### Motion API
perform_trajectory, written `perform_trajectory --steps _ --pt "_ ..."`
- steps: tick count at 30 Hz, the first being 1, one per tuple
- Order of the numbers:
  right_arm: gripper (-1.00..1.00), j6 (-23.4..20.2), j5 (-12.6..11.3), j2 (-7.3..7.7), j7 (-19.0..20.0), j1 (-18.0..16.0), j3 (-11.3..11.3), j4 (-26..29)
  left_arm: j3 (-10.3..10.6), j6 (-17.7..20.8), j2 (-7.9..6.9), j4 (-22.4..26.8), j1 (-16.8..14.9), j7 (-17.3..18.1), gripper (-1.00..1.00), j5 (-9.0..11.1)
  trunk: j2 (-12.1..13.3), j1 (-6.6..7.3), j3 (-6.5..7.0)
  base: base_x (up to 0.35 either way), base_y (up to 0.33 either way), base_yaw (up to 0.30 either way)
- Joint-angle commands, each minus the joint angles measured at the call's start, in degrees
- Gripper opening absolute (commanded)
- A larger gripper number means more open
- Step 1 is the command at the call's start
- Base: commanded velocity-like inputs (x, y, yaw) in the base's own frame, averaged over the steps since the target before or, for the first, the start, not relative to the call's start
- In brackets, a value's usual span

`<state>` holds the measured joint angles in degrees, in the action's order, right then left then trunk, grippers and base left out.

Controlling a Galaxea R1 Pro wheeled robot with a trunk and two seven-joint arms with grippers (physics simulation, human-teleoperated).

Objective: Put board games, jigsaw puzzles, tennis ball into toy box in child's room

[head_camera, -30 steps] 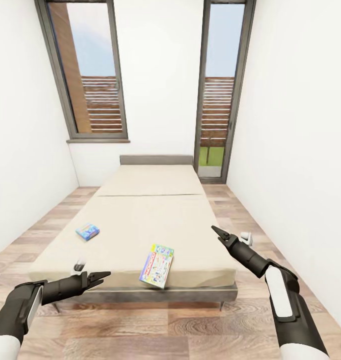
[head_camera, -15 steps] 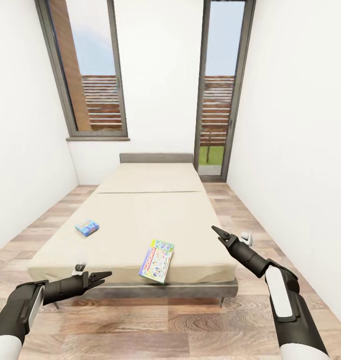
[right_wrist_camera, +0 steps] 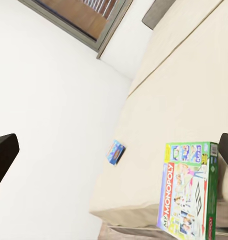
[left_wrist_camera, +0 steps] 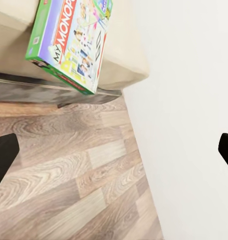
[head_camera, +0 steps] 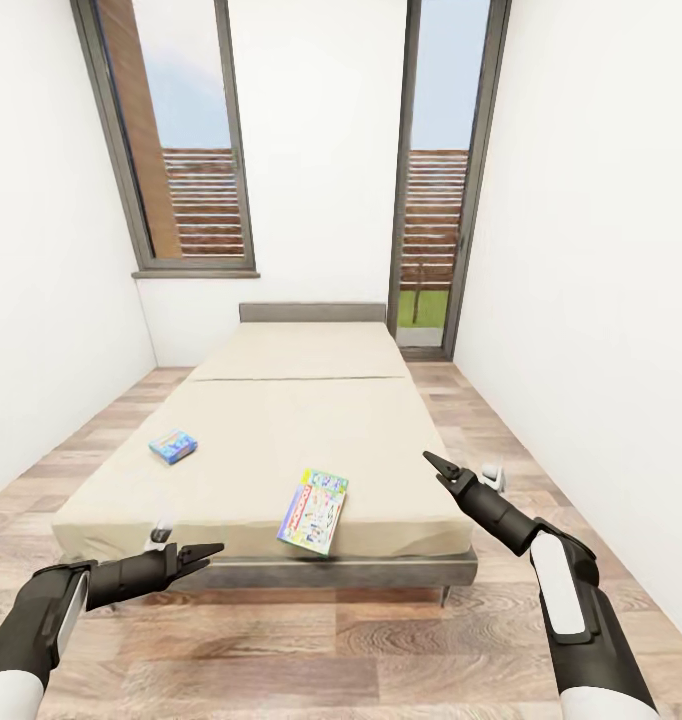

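Head view shows your view has sunk or tipped down slightly, so both games now sit higher in the picture and you must still close in. Your left gripper (head_camera: 203, 553) and right gripper (head_camera: 436, 465) hang empty, fingers parted in the wrist views. Nearest, the Monopoly board game (head_camera: 314, 509) overhangs the foot edge; beyond it the light-blue board game (head_camera: 174, 445) lies flat. No toy box here

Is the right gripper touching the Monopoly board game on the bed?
Apart. In the head view the right gripper hangs beside the bed, with bare mattress between it and the Monopoly board game.
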<state>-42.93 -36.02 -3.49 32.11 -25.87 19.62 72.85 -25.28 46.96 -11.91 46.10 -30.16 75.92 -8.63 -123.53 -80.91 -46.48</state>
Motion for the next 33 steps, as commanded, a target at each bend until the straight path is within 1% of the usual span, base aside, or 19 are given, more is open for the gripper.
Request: perform_trajectory --steps 1,33 --pt "1.00 -0.40 -0.10 -0.05 0.14 -0.06 0.17 0.01 -0.22 0.60 0.04 0.04 -0.07 0.53 1.00 -0.59 -0.44 -0.22 -0.24 0.000 0.000 0.000" --pt "1.00 -0.40 -0.10 -0.04 0.14 -0.06 0.22 -0.07 -0.12 0.59 0.05 0.04 -0.07 0.54 1.00 -0.59 -13.28 -7.24 -5.99 0.000 0.000 0.000"
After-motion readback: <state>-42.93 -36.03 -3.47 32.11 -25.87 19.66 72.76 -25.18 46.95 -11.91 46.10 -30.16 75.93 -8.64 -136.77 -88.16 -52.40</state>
